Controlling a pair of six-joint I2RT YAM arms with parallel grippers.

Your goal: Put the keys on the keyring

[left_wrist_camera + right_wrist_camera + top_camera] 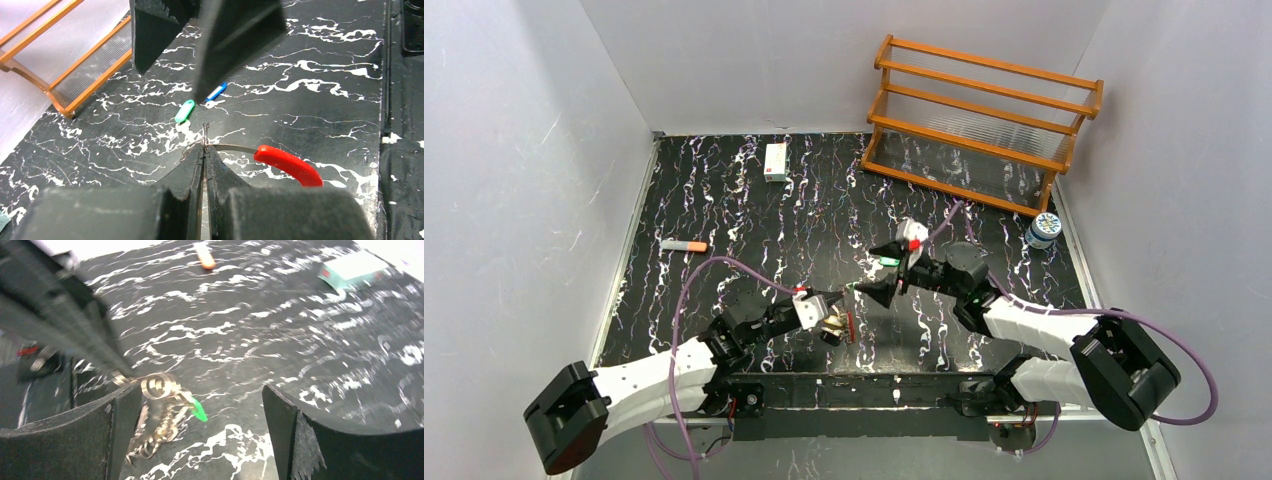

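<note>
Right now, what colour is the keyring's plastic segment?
Red; the segment on the keyring shows best in the left wrist view.

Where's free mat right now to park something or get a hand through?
Free: the back-left mat between white box and marker; also the strip between the box and wooden rack. Crowded: centre, where left gripper pinches the keyring and right gripper hangs open over the keys.

The top camera sits high behind both arms [654, 375] and looks down on the whole black worktop [754, 200] from far off. The left wrist camera rides low, close behind its fingers [182, 175], facing the wooden rack [90, 70]. The right wrist camera looks past its fingers [320, 440] toward the white box [352, 267] and marker [205, 255]. The top view shows all three too.
</note>
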